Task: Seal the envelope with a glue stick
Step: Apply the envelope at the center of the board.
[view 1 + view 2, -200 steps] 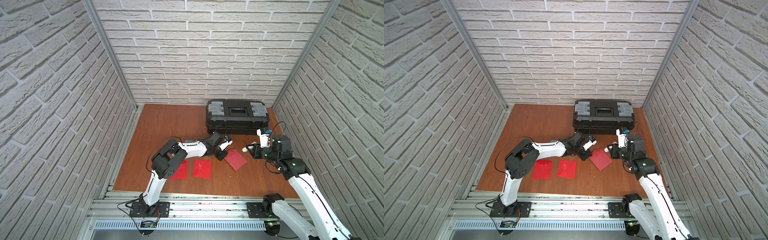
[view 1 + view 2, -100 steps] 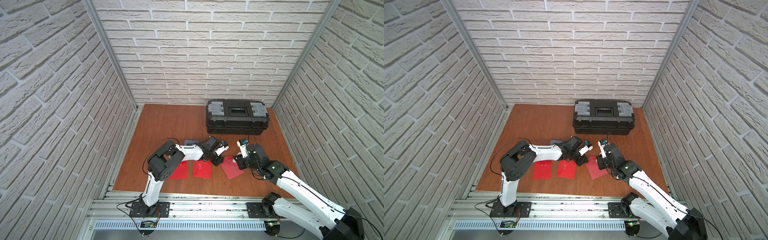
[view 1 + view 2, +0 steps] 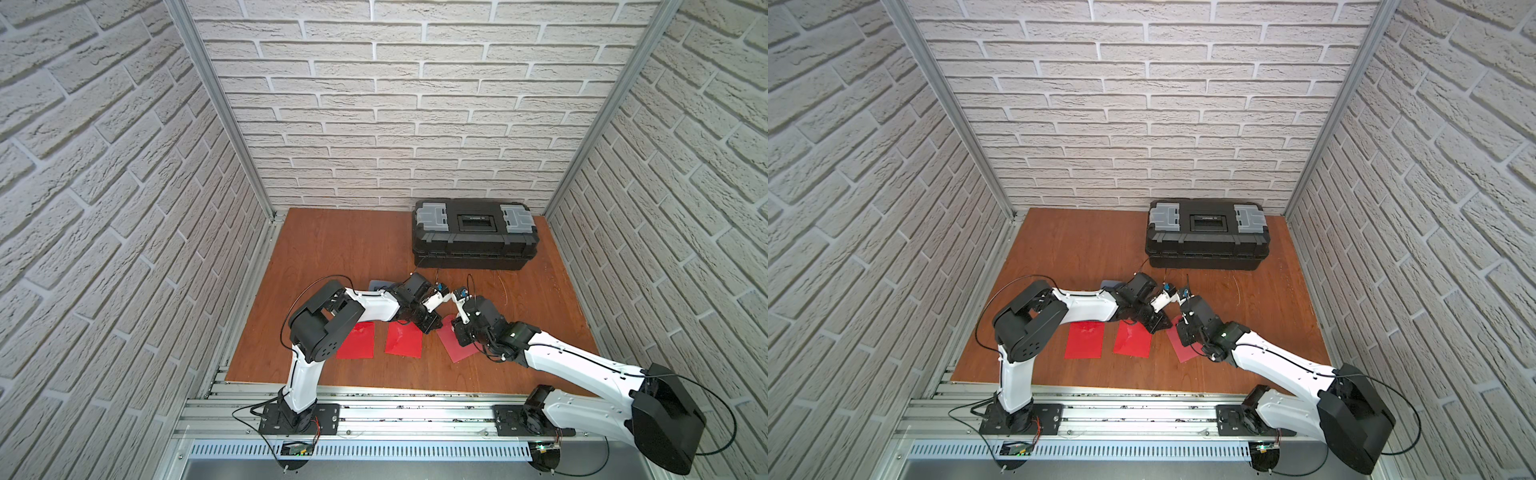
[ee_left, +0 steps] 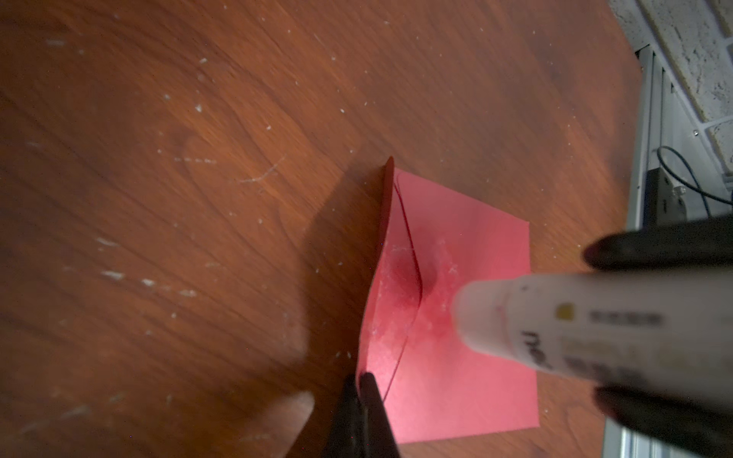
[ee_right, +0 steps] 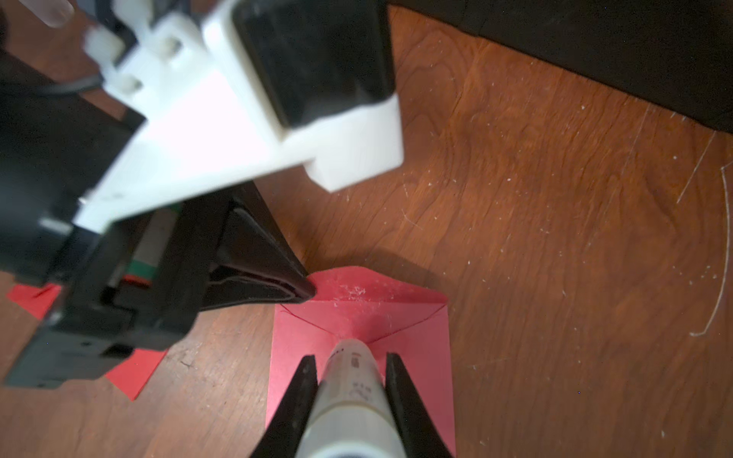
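Brown wooden counter [image 3: 353,249] is carrying a red paper envelope [image 5: 416,357]; the left pincer [image 5: 305,291] is pinching its raised flap, and the right pincer [image 5: 350,359] is gripping the white glue stick [image 5: 353,404] over the envelope's middle.

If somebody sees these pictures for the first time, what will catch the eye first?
Near the middle of the table, the right hand grips a white glue stick aimed at a red envelope, whose flap the left hand pinches. A black toolbox stands at the back.

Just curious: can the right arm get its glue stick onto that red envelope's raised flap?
Probably yes: the left jaws pinch the flap up, and the glue stick hangs close beside it, nothing between.
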